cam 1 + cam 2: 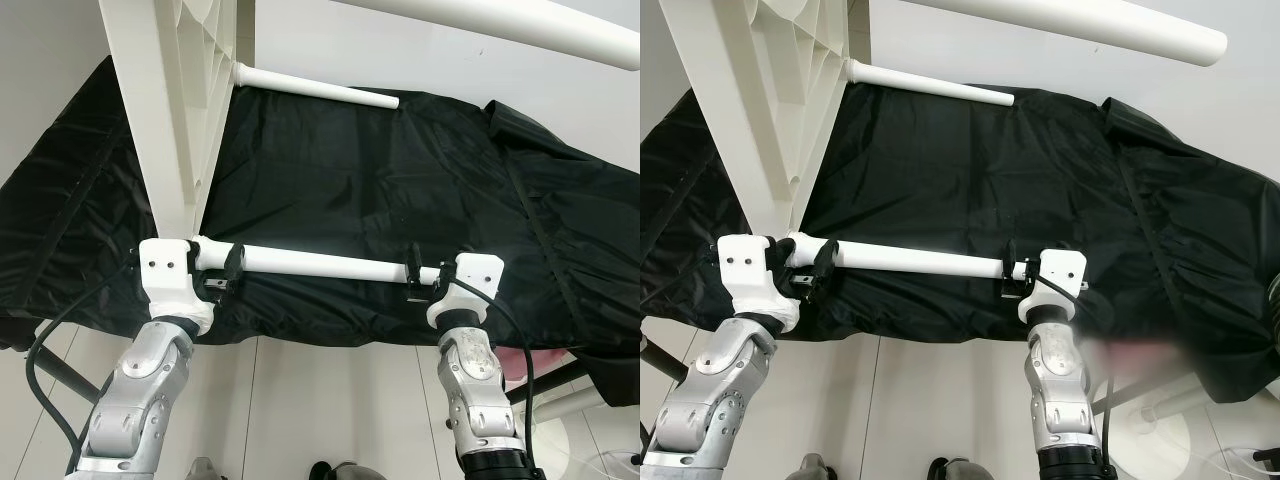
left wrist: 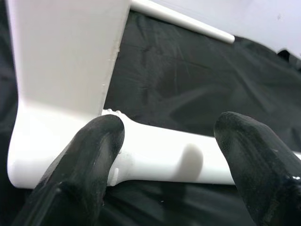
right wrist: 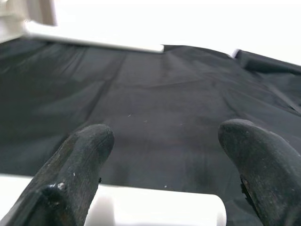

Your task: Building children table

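Low in the middle of the left eye frame, a white table leg (image 1: 320, 264) lies crosswise over the black cloth (image 1: 400, 190) that covers the bench, and I have an arm at each end of it. The left gripper (image 1: 228, 270) sits at the end where the leg meets the white tabletop frame (image 1: 170, 120), which stands up toward the upper left; in the left wrist view its fingers (image 2: 89, 160) are spread apart along the leg, not pinching it. The right gripper (image 1: 418, 276) is at the free end, jaws likewise apart with the leg's end between them. A second leg (image 1: 315, 88) juts from the frame further up. I judge the leg to be rigid moulded plastic, light, smooth and round, so it may roll or slip under the pads. I would close near each end, square across the round section, and keep it level with the joint.
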Controlling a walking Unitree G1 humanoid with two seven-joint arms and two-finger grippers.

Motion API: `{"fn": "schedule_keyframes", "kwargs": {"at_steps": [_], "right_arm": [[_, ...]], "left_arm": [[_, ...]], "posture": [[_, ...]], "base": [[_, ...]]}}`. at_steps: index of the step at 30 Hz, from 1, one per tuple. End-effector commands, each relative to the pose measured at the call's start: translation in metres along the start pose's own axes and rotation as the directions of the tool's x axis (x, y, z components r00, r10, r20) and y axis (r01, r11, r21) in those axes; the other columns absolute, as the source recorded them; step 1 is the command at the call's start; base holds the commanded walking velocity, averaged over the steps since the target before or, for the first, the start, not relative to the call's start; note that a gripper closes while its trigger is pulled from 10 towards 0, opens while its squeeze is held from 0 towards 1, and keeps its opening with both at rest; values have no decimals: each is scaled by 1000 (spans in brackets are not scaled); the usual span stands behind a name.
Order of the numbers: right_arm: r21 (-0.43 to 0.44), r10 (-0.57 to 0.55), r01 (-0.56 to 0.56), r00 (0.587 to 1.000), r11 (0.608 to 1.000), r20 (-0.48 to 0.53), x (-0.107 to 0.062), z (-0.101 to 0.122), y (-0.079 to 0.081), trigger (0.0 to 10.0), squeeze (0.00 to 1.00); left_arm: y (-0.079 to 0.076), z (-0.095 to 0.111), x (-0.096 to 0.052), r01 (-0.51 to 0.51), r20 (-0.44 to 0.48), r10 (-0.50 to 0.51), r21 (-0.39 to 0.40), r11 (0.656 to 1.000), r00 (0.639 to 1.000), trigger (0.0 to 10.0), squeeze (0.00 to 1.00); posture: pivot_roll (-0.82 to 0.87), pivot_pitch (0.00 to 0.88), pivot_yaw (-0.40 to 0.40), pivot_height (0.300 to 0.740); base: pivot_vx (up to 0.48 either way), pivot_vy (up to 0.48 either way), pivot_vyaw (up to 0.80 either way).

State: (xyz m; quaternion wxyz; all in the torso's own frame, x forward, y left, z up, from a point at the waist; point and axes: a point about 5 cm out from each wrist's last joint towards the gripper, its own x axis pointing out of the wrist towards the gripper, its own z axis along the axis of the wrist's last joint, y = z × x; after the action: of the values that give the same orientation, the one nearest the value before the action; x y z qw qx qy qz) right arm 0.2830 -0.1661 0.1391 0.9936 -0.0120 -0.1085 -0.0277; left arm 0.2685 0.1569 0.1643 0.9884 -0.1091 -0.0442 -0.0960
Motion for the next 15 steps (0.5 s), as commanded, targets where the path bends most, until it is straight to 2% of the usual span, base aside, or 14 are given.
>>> {"fn": "schedule_keyframes", "kwargs": {"at_steps": [1,4,5,6,8,10,11,13,14,15], "right_arm": [[2,16,-15,999,1000,-49,-5,-9,-2,10000,0],[-29,66,-68,995,997,-72,-6,-14,4,10000,0],[-29,66,-68,995,997,-72,-6,-14,4,10000,0],[-35,98,-100,993,994,-73,-6,-15,10,10000,0],[-35,98,-100,993,994,-73,-6,-15,10,10000,0],[-63,131,-134,990,989,-48,-4,-11,18,10000,0],[-90,121,-122,992,988,-26,-1,-9,17,10000,0],[-90,121,-122,992,988,-26,-1,-9,17,10000,0],[-110,98,-98,995,989,-4,2,-6,14,10000,0],[-110,98,-98,995,989,-4,2,-6,14,10000,0]], "left_arm": [[-5,-4,-1,32,-30,-33,-36,999,999,10000,0],[-18,-12,-1,76,-62,-78,-35,996,995,10000,0],[-18,-12,-1,76,-62,-78,-35,996,995,10000,0],[-25,-13,0,110,-75,-111,-16,994,991,10000,0],[-25,-13,0,110,-75,-111,-16,994,991,10000,0],[-29,-14,2,153,-89,-151,18,988,984,10000,0],[-25,-14,4,144,-83,-137,79,986,987,10000,0],[-25,-14,4,144,-83,-137,79,986,987,10000,0],[-21,-13,4,127,-66,-120,119,985,991,10000,0],[-21,-13,4,127,-66,-120,119,985,991,10000,0]], "posture": [[72,124,-90,740],[72,121,-82,740],[72,121,-82,740],[75,122,-80,740],[75,122,-80,740],[74,115,-80,740],[70,117,-70,740],[70,117,-70,740],[70,117,-70,740],[70,117,-70,740]], "base": [[0,0,0],[0,0,0],[0,0,0],[0,0,0],[0,0,0],[0,0,0],[0,0,0],[0,0,0],[0,0,0],[0,0,0]]}}
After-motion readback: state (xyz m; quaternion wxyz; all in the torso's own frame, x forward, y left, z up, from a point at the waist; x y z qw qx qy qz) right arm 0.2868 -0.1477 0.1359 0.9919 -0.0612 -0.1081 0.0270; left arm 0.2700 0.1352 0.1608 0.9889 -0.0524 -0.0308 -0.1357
